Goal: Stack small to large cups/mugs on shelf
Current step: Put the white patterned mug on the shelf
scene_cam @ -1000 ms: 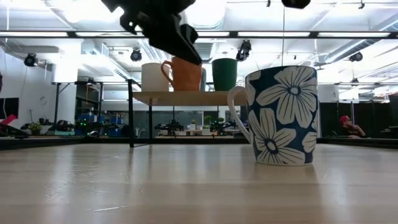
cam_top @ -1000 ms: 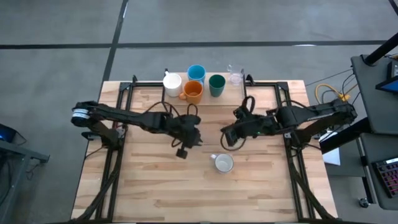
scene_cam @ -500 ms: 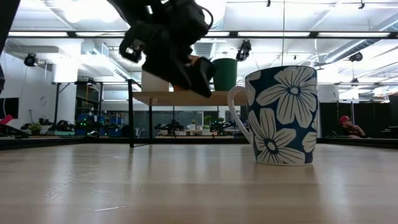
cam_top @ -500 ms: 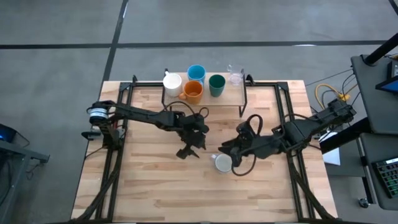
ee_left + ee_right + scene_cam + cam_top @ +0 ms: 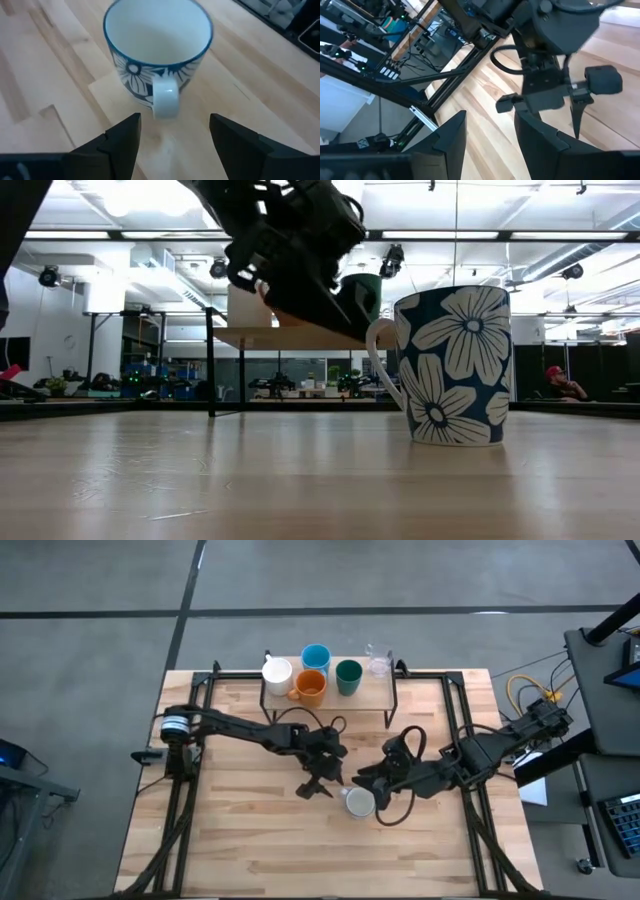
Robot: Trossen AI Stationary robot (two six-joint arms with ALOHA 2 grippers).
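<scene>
— So, where do we find the left hand (image 5: 318,783)?

— We see it spread open just beside the flowered mug (image 5: 359,802), its fingers (image 5: 122,142) either side of the handle but clear of it. That mug stands upright on the table (image 5: 240,850), white inside, blue with white flowers outside; we read no writing on it.

— And the right hand (image 5: 372,777)?

— High above and a little behind that mug, open too, gripping nothing.

— The others?

— Beyond both hands, on the shelf (image 5: 325,697): white mug (image 5: 277,672), light blue mug (image 5: 316,657), orange mug (image 5: 311,686), dark green cup (image 5: 348,675), clear glass (image 5: 378,665).
</scene>
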